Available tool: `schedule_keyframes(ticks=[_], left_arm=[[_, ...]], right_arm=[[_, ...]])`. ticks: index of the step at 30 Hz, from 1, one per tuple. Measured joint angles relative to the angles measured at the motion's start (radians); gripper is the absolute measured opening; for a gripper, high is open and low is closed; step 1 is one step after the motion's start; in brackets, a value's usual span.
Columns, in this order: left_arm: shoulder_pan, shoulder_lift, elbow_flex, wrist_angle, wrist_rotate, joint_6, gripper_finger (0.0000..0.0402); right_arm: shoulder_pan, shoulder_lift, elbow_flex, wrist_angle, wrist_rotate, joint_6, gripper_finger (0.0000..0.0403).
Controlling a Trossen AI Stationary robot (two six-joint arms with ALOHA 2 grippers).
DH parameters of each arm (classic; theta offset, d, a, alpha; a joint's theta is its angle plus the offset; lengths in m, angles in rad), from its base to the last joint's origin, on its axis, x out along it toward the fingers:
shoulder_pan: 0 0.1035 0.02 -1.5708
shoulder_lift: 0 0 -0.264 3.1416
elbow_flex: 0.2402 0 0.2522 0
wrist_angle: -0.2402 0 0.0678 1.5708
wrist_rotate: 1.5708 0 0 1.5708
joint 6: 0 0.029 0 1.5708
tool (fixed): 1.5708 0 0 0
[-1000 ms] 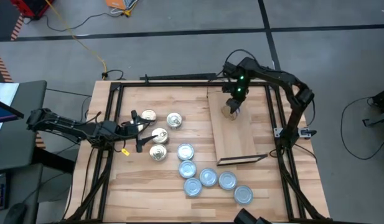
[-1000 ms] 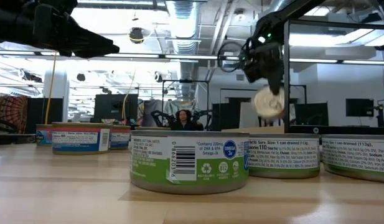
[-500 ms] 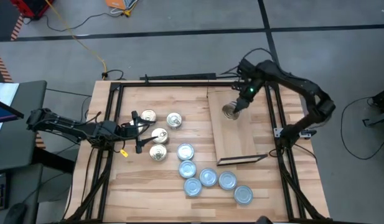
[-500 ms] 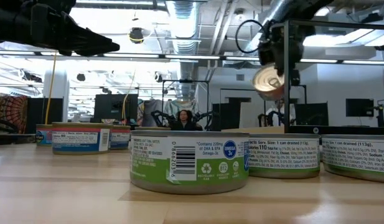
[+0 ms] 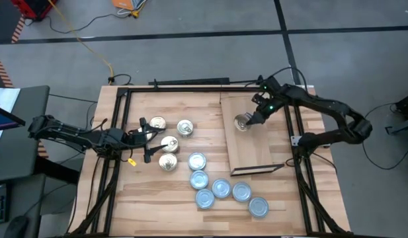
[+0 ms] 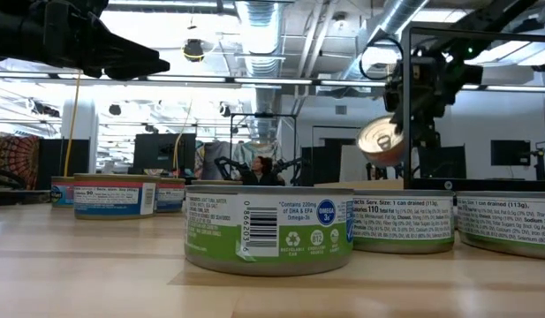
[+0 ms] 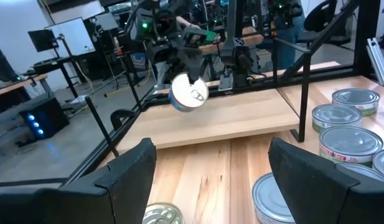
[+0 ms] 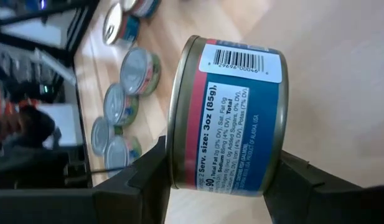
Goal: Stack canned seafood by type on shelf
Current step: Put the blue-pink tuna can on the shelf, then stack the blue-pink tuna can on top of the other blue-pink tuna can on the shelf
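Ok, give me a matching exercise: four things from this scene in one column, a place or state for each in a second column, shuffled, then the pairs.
Things:
1. right gripper
2. left gripper
3. silver-topped tins
4. shelf

Places or states:
A. clustered on the tabletop beside the board's dark-edged end
B. open, well above the gold-topped tins
C. holds a tilted tin in the air
D. lies flat, nothing resting on it

Pairs: 1-C, 2-B, 3-A, 4-D
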Motion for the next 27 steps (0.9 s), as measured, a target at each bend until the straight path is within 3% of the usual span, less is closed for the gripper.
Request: schedule_keyframes(ticks=[6,17,19,24,27], left_arm=[[0.0,0.0,0.0,0.0,0.0,-0.007,0.03],[0.007,0.0,0.011,-0.018,-0.03,-0.03,0.03],[0.02,0.0,0.024,-0.03,-0.04,-0.031,0.03],[0.088,0.0,0.06,-0.107,-0.063,-0.11,0.03],[0.147,0.016,0.084,-0.221,-0.066,-0.2,0.03]], right_arm=[[-0.052,0.07,-0.027,0.038,-0.015,0.036,0.0242],[-0.144,0.12,0.05,-0.033,-0.006,0.001,0.0327],[-0.159,0.115,0.09,-0.096,0.041,-0.024,0.034],[-0.163,0.08,0.172,-0.229,0.271,-0.051,0.0353],[-0.128,0.034,0.195,-0.221,0.31,-0.046,0.0351]])
